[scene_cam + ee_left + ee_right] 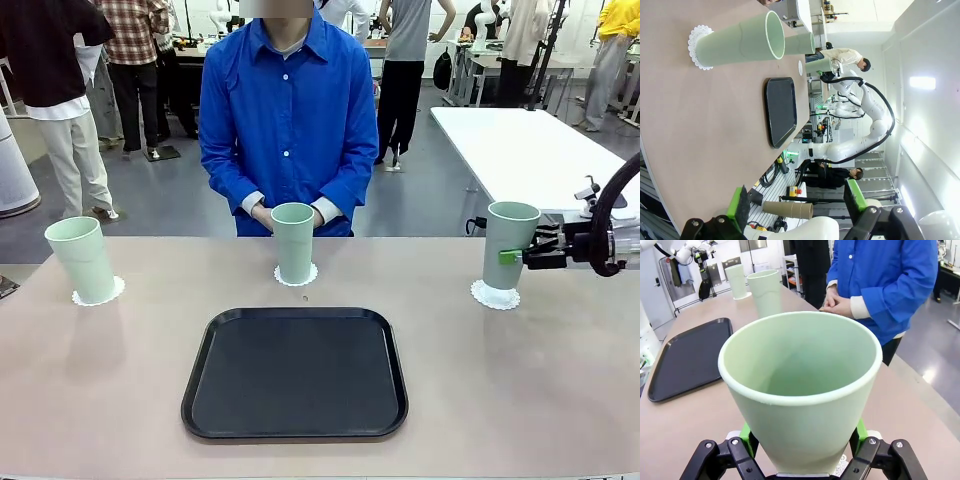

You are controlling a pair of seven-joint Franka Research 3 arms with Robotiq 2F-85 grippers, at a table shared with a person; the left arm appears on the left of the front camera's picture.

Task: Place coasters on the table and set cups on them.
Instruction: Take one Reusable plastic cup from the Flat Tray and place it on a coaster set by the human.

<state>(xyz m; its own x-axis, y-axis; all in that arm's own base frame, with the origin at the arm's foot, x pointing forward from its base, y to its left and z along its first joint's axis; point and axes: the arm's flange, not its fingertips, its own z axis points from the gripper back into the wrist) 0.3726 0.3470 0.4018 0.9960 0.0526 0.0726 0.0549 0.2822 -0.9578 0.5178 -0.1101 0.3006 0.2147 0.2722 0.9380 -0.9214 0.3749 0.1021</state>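
Note:
Two mint-green cups stand on the tan table [120,400], each on a white coaster, and a third is held just above its coaster. The left cup [82,260] rests on its coaster [110,293], and the middle cup [293,243] on its coaster [297,277] in front of the person. My right gripper [514,256] comes in from the right and is shut on the right cup [506,240], whose base is just above the third coaster [496,296]. In the right wrist view both green pads press the sides of that cup [800,370]. My left gripper [796,206] hangs open, well back from the left cup [740,44] and its coaster [696,44].
A black rounded-square tray [295,372] lies in the middle of the table, nearer my side. The person in a blue shirt stands at the far edge with hands [262,213] clasped behind the middle cup. A white table [530,150] stands at the back right.

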